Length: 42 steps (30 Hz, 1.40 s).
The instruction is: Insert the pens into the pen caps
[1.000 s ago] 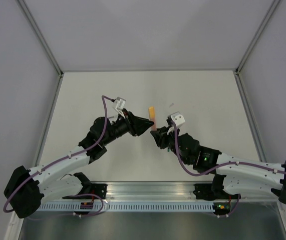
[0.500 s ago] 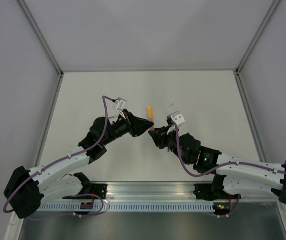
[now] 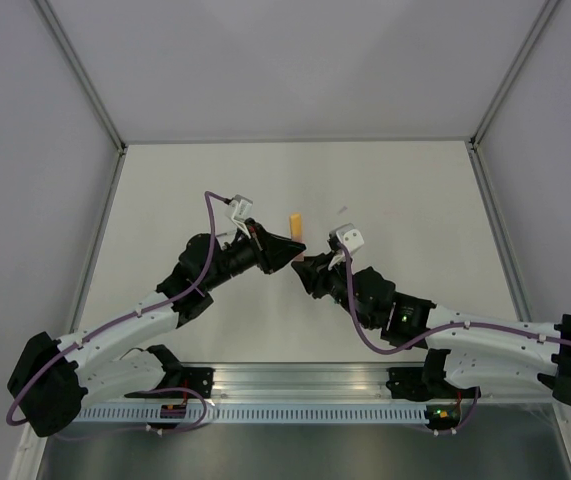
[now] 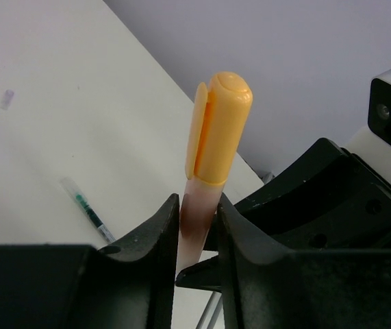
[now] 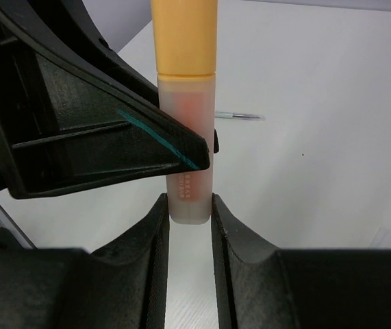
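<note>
A: At table centre, left gripper point(image 4: 198, 205): jaws drawn in on the marker point(image 4: 194, 226), one finger against each side of the pink barrel, no gap seen. Hold sits just under the cap point(image 4: 219, 127).
B: Right gripper point(image 5: 190, 205)?
A: Narrowly parted, clamped on the barrel's butt end, below the left's hold. In the right wrist view one of the left's fingers crosses in front of the barrel, the other behind it.
B: Cap?
A: Yellow-orange, seated on the marker, clip showing. From above, the cap end tips toward 12 o'clock. Marker is held clear of the table point(image 3: 415, 190).
B: Arms?
A: Left comes in from 8 o'clock, right from 4 o'clock. Tips meet nose to nose.
B: Loose items?
A: Left wrist view: green pen point(image 4: 89, 209) flat on the table at 8 o'clock of the marker. Grey cap point(image 4: 7, 98) at 10 o'clock, well apart from that pen. Third pen not made out.
</note>
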{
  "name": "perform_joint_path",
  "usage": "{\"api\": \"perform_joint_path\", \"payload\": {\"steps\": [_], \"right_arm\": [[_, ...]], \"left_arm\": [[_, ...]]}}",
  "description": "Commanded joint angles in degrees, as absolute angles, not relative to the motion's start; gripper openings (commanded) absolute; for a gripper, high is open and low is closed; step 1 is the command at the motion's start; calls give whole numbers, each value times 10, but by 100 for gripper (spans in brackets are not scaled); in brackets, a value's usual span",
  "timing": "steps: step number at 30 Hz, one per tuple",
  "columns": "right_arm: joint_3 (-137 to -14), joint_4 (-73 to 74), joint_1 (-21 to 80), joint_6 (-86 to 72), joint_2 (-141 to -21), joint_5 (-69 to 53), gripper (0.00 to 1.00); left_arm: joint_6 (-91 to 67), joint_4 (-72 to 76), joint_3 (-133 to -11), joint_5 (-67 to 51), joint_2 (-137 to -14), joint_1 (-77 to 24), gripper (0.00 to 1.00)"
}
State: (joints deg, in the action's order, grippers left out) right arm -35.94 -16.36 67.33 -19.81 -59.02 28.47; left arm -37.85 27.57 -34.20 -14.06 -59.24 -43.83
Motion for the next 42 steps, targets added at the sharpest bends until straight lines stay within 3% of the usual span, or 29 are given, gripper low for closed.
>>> {"api": "perform_joint_path", "payload": {"steps": [1,4,7,10,11,14,18,24,28,34,39,42], "right_arm": [[-378,-192,678,-209,-594,295,0],[-377,-189,679,-210,-590,293,0],[-377,-181,679,-209,-579,288,3],[-383,-156,678,-194,-558,250,28],[-388,-142,679,-185,-554,224,49],[-408,-76,678,-192,-537,215,65],[-403,-2,679,-201,-492,178,75],[-353,66,678,-212,-335,187,75],[-429,98,678,-204,-308,216,67],[-540,110,679,-162,-399,306,61],[-601,110,678,-176,-492,315,65],[-628,119,678,-184,-538,322,61]], "left_arm": [[-357,307,-345,-159,-591,-440,24],[-356,311,-343,-161,-589,-440,9],[-357,327,-338,-168,-585,-440,2],[-355,330,-338,-188,-575,-440,2],[-354,331,-335,-195,-571,-440,2],[-352,347,-326,-206,-552,-440,2],[-337,322,-336,-211,-526,-440,2],[-287,240,-353,-195,-496,-440,2],[-269,198,-341,-184,-487,-440,2],[-261,174,-343,-228,-525,-440,2],[-264,177,-350,-269,-562,-440,2],[-263,195,-342,-286,-557,-440,2]]}}
